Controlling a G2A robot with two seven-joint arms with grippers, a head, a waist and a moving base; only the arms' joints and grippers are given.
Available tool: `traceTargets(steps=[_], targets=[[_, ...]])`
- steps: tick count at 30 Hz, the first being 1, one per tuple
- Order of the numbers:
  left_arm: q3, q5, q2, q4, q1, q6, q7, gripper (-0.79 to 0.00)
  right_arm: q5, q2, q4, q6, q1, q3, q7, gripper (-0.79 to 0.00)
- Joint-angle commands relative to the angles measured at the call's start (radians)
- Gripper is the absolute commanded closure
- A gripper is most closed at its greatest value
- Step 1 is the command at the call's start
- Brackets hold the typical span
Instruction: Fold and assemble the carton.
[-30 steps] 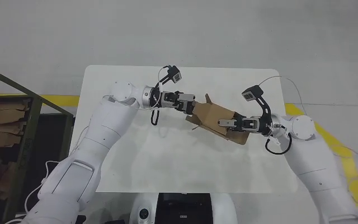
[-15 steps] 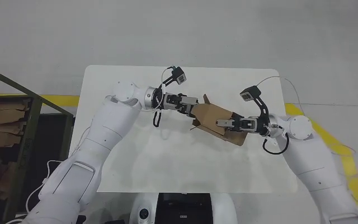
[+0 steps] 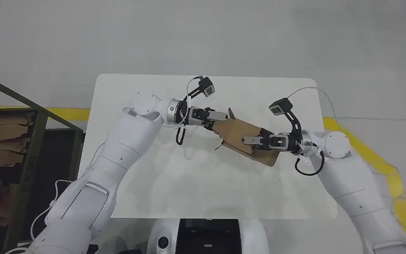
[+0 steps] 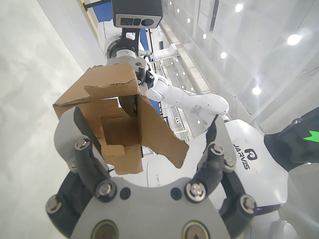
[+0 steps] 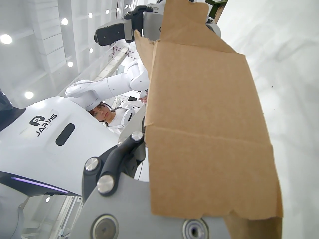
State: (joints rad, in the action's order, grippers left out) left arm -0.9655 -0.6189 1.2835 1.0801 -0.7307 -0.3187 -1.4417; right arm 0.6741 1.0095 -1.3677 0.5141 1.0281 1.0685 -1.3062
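While the carton (image 3: 244, 134) is held by one end in the clamped right pincer (image 3: 259, 140), over the middle of the tabletop (image 3: 158, 184), the left pincer (image 4: 144, 125) has been brought closer within the last second. Its fingers (image 4: 86, 135) are spread wide around the loose flaps (image 4: 159, 130) of the open end. Folding of those flaps is judged to be next; nothing is closed yet.

Top view. My left gripper (image 3: 220, 119) and right gripper (image 3: 255, 140) meet at a brown carton (image 3: 239, 132) over the middle of the white table (image 3: 139, 190). The left one is at the carton's left end. The right one holds the opposite end, with one pale finger lying across the top panel. A rack (image 3: 22, 133) of flat cardboard stands beside the table's left edge.
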Motion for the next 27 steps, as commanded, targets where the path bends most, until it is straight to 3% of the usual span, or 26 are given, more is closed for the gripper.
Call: traceTargets(steps=[1,14,27], targets=[[0.002,0.002,0.001,-0.001,0.002,-0.001,0.002,-0.785,0.004,0.001,0.001,0.002,-0.003,-0.006,0.003,0.000],[0.008,0.005,0.005,-0.014,0.012,-0.011,0.014,-0.785,0.025,0.002,0.013,0.007,-0.016,-0.030,0.007,0.000],[-0.022,0.005,-0.006,0.025,-0.012,-0.007,0.013,-0.785,0.103,-0.016,0.011,-0.001,0.022,0.035,-0.001,0.000]])
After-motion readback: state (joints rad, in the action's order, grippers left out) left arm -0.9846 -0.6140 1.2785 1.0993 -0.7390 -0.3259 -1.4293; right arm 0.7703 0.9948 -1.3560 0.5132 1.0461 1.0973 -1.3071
